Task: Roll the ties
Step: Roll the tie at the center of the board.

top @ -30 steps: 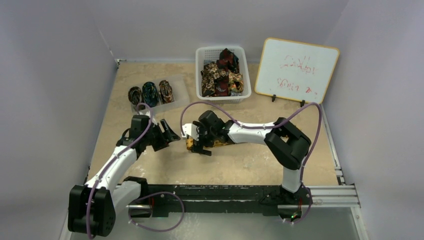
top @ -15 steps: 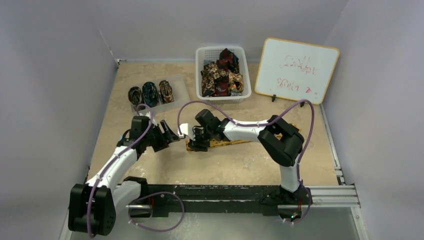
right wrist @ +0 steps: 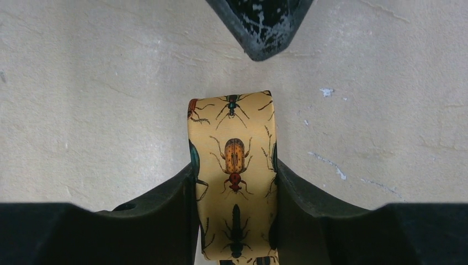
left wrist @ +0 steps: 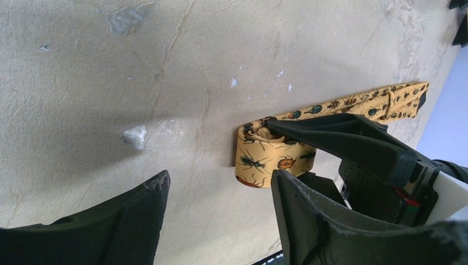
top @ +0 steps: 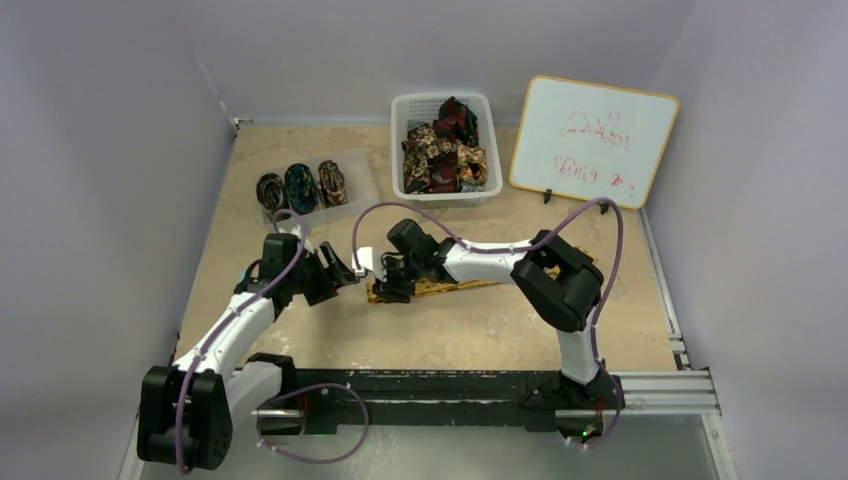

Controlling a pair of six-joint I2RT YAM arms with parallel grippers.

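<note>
Presently gripping the yellow tie (right wrist: 234, 138) with the right end effector (right wrist: 236, 185), a finger (right wrist: 165, 215) pressed to either edge of the beetle-printed band. Seen from the left wrist, has its near end curled into a small loose roll standing on edge on the table (left wrist: 83, 83), with the rest trailing flat away to the upper right. Lies mid-table in the top view, right where the two arms' tips meet. Holding the left end effector (left wrist: 218, 193) released, jaws spread over bare table with nothing between them, just beside the roll and pointing at it from the left. Farther back: a white basket (top: 400, 110) heaped with loose ties (top: 440, 150). Left of it, three rolled ties (top: 300, 185) side by side, seemingly on a clear sheet or tray, though hard to make out. Right of the basket, a whiteboard (top: 592, 140) propped upright, scribbled in red.
</note>
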